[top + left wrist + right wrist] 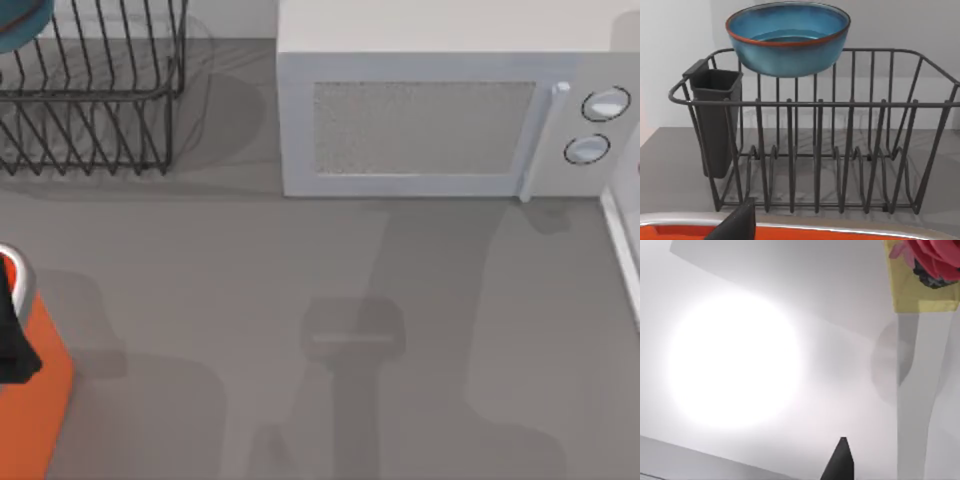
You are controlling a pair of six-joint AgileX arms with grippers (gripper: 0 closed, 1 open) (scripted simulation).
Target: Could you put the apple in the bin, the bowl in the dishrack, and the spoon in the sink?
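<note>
The teal-blue bowl (787,42) with its brownish rim sits upright on top of the far side of the black wire dishrack (815,150). From above, the bowl (20,25) is at the back left corner of the dishrack (95,100). The orange bin (40,400) stands at the table's left edge, and its grey rim (840,229) lies just below the left wrist camera. My left gripper (14,325) hangs over the bin, with one dark finger (735,225) showing. The apple and spoon are out of view. My right gripper's fingertip (840,460) points at a pale wall.
A white microwave (430,120) stands at the back centre. A black cutlery holder (715,120) hangs on one end of the rack. A white raised edge (622,250) runs along the table's right side; I cannot tell whether it is the sink. A yellow poster (922,280) hangs on the wall.
</note>
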